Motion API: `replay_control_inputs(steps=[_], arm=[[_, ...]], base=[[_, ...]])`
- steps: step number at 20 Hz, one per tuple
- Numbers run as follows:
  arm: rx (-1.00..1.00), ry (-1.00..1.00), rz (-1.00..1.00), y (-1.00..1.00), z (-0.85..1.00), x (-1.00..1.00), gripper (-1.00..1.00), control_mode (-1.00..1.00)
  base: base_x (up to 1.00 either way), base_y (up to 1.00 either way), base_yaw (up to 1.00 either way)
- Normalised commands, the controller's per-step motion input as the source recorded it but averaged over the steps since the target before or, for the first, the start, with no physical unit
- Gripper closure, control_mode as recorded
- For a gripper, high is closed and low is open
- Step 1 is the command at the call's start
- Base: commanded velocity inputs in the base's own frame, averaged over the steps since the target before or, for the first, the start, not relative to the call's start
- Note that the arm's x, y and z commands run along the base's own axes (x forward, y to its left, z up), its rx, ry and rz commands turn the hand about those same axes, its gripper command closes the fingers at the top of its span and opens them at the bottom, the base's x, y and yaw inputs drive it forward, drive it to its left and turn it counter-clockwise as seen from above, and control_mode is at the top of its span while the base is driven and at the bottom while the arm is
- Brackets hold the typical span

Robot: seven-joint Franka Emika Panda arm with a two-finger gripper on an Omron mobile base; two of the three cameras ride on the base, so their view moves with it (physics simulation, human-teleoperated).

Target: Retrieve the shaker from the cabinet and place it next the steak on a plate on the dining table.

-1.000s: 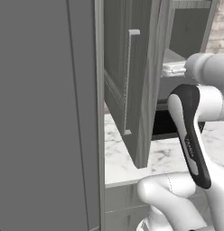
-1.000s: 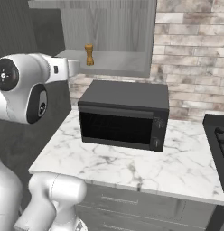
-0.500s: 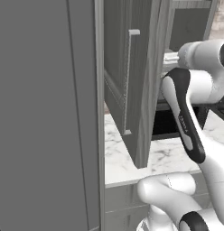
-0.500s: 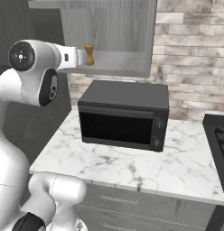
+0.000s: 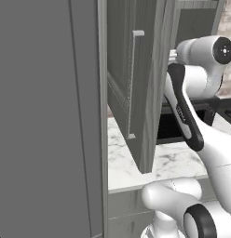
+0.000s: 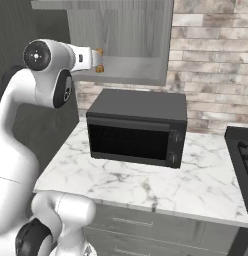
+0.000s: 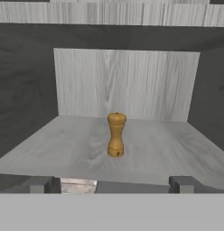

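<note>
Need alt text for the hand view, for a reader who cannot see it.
A small golden-brown wooden shaker stands upright, alone on the grey wood-grain shelf of the open cabinet. The open gripper faces it, short of it and not touching.

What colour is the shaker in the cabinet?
Golden-brown wood; the shaker shows best in the hand view.

No text, label, brand, number or sign can be read anywhere. A small pale mark sits on the dark band of the robot's forearm (image 5: 181, 111), well back from the pincer, but it is too small and blurred to make out.
</note>
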Motion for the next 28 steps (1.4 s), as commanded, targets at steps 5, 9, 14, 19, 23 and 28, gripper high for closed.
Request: replay_control_inputs(steps=[5, 9, 14, 19, 23, 28], arm=[[0.0, 0.0, 0.0, 0.0, -0.11, 0.29, -1.0, -1.0], [-0.01, 0.0, 0.0, 0.0, -0.23, 0.31, -1.0, -1.0], [0.0, 0.0, 0.0, 0.0, -0.1, 0.27, -1.0, -1.0], [0.0, 0.0, 0.0, 0.0, -0.01, 0.36, -1.0, -1.0], [0.0, 0.04, 0.0, 0.0, 0.0, 0.3, -1.0, -1.0], [0.0, 0.08, 0.0, 0.0, 0.02, 0.26, -1.0, -1.0]], base=[[0.0, 0.0, 0.0], [0.0, 0.0, 0.0], [0.0, 0.0, 0.0], [0.0, 0.0, 0.0], [0.0, 0.0, 0.0], [0.0, 0.0, 0.0]])
